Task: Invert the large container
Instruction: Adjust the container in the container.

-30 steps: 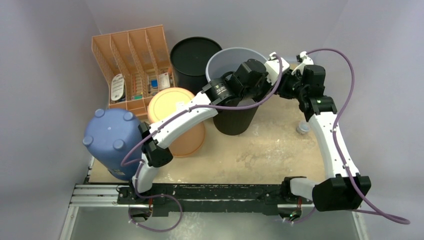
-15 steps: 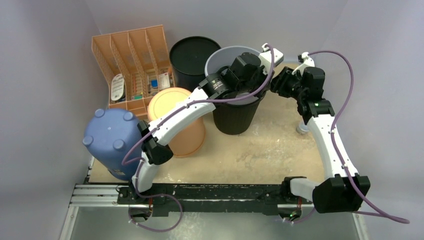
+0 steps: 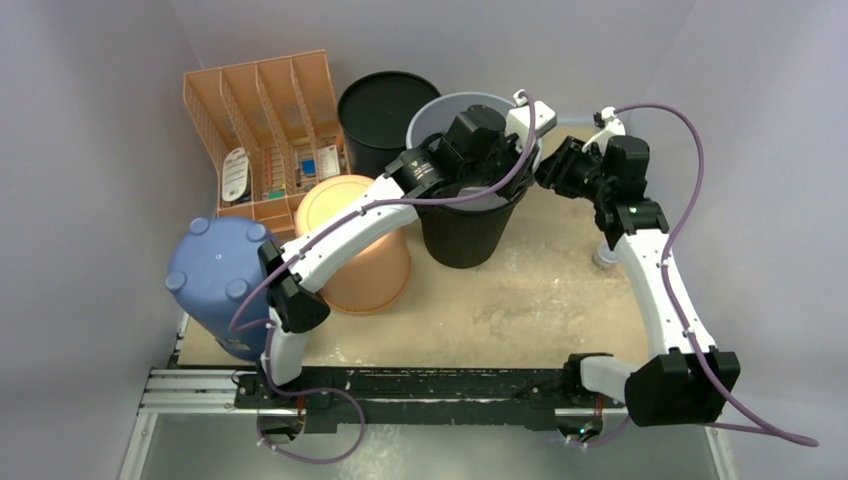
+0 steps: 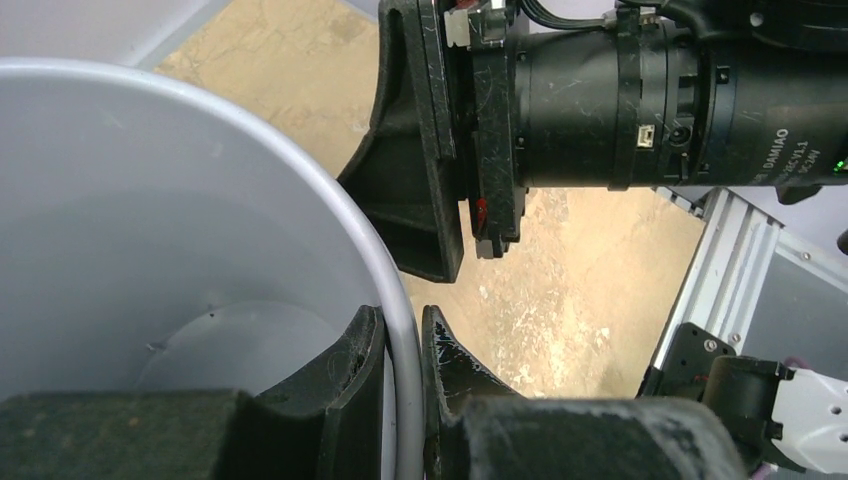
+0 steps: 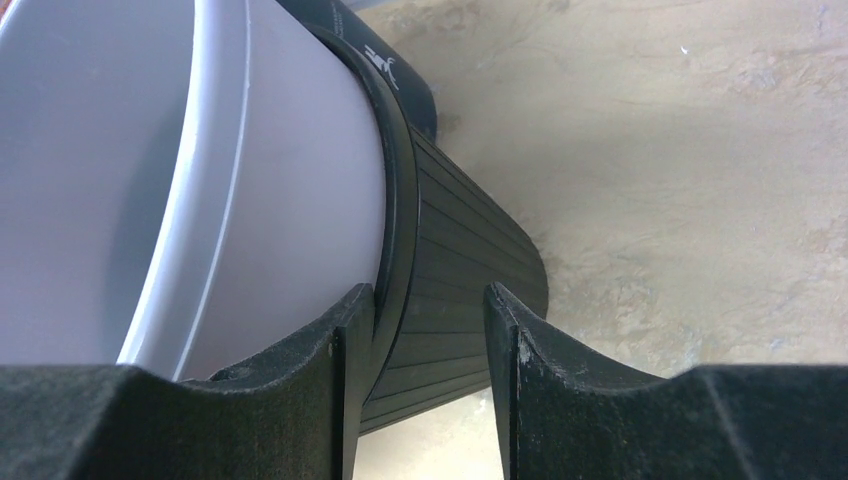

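Upper centre of the top view: black bin (image 3: pixel 465 225) with grey liner (image 3: pixel 432 115), mouth up, long axis close to vertical, base down on the sandy table (image 3: pixel 520 300). Left gripper (image 4: pixel 402 350) clamped tight on the liner wall at the mouth's lower right, one finger inside, one outside. Right gripper (image 5: pixel 428 300) just beside it, jaws apart and straddling the same rim: one finger against the black lip, the other clear of the ribbed outer wall. Writing to read: DAMIAO in white on the right arm's motor (image 4: pixel 640 100), upper right of the left wrist view. Small white figure mark (image 5: pixel 380 58) on the other black bin, behind the lip, top of the right wrist view, no words legible.
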`<control>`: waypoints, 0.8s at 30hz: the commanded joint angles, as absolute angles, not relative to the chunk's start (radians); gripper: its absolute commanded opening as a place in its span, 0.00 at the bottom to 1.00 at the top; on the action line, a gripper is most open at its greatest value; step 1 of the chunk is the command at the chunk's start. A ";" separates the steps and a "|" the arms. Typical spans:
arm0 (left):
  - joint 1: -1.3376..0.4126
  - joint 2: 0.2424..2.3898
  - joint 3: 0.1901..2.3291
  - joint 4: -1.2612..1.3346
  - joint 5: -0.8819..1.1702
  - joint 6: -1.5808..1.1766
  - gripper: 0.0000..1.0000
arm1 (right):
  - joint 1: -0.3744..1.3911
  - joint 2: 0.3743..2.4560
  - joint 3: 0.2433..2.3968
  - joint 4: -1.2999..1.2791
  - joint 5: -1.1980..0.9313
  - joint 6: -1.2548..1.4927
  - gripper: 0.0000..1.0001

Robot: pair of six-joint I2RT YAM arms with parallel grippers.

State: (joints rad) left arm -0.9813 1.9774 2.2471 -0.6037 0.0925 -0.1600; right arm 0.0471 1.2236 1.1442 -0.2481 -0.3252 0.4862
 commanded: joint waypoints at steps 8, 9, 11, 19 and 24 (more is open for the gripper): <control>-1.051 1.886 2.462 -0.178 0.529 -0.175 0.00 | 0.085 1.349 0.999 -0.473 -0.389 0.497 0.47; -1.051 1.870 2.463 -0.149 0.523 -0.185 0.00 | 0.084 1.347 0.995 -0.474 -0.369 0.504 0.47; -1.050 1.849 2.477 -0.117 0.526 -0.197 0.00 | 0.073 1.341 0.980 -0.474 -0.361 0.509 0.46; -1.016 1.774 2.454 -0.069 0.514 -0.214 0.00 | 0.072 1.269 0.976 -0.490 -0.342 0.536 0.44; -0.998 1.687 2.361 -0.018 0.501 -0.215 0.00 | 0.071 1.246 0.988 -0.519 -0.376 0.522 0.43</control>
State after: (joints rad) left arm -0.9489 1.9789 2.2898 -0.6556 0.1982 -0.1394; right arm 0.0303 1.1870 1.0676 -0.1753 -0.3393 0.5785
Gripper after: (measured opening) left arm 0.126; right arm 0.441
